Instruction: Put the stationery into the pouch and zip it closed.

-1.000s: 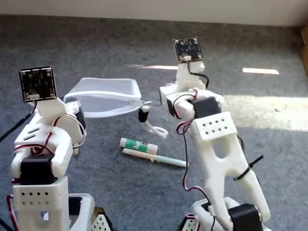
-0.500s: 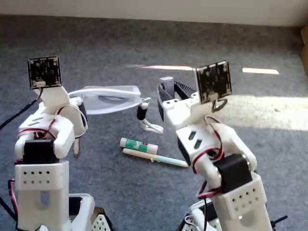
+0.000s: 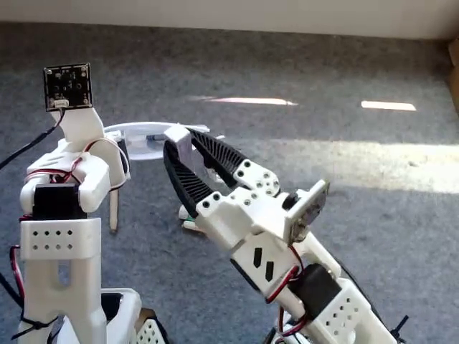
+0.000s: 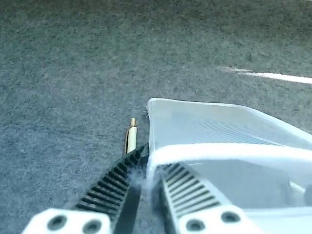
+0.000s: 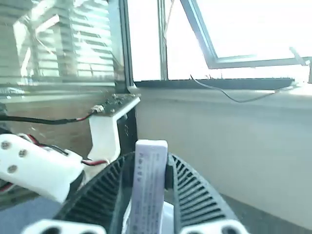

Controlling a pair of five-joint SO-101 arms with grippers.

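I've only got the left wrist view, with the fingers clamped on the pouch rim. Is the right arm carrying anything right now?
Observer: Yes. The right gripper is shut on a pale flat block.
Operator: Where is that relative to the pouch?
Observer: In the high view it is raised over the end of the pouch away from the left gripper. I cannot tell how far above it is.
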